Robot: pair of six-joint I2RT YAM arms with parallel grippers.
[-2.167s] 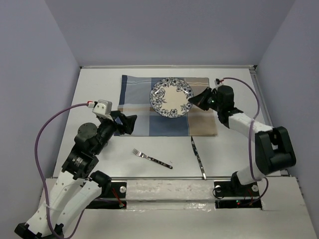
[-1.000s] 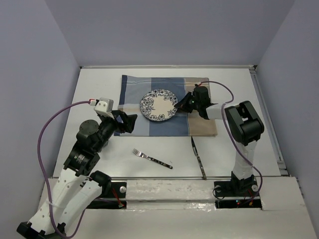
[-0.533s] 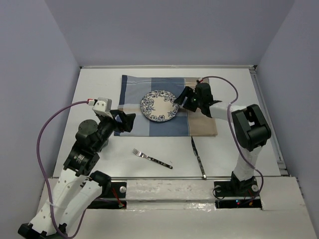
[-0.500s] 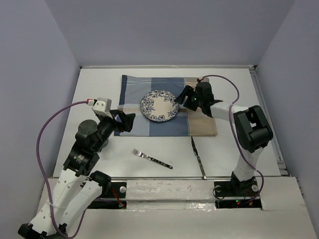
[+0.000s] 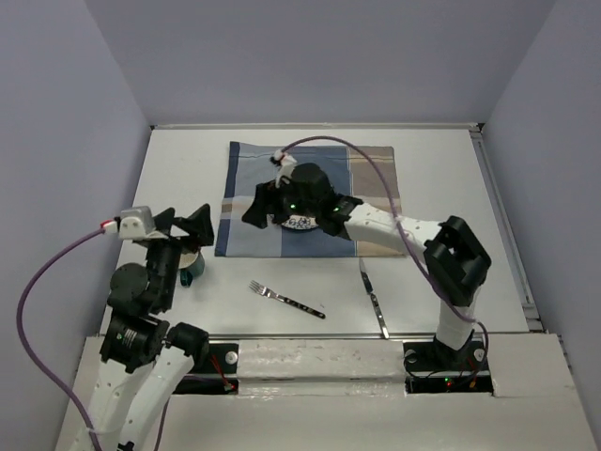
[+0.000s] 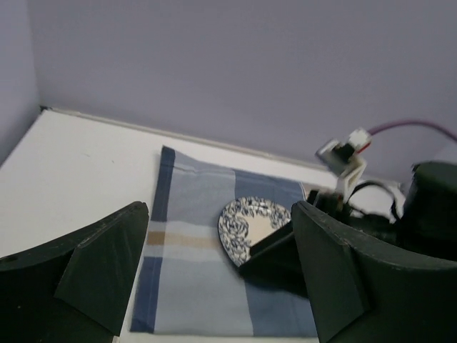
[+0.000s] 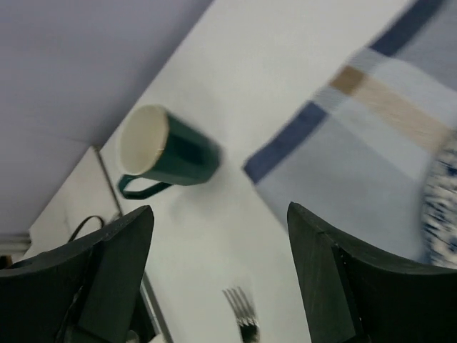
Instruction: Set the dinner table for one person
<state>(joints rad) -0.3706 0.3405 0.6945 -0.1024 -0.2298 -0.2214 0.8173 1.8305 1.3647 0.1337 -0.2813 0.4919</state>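
Note:
The white dinner table [image 5: 441, 188] carries a blue-and-tan plaid placemat [image 5: 244, 169]. On the placemat lies a blue-patterned plate [image 6: 250, 223], mostly hidden in the top view under my right arm. My right gripper [image 5: 258, 205] hangs open and empty over the placemat's left part, just left of the plate [image 7: 444, 204]. My left gripper [image 5: 181, 224] is open and empty too, off the placemat's left edge. A dark green mug [image 7: 168, 153] stands upright on the bare table, partly under my left arm. A fork [image 5: 286, 299] and a knife [image 5: 373, 299] lie near the front edge.
Pale lavender walls close the table in at the back and both sides. A purple cable [image 5: 376, 178] arcs over the placemat's right half. The right arm [image 5: 394, 225] stretches across the placemat's near right corner.
My right gripper opened, left the plate lying on the placemat and swung left over it. My left arm drew back toward the near left, uncovering the mug.

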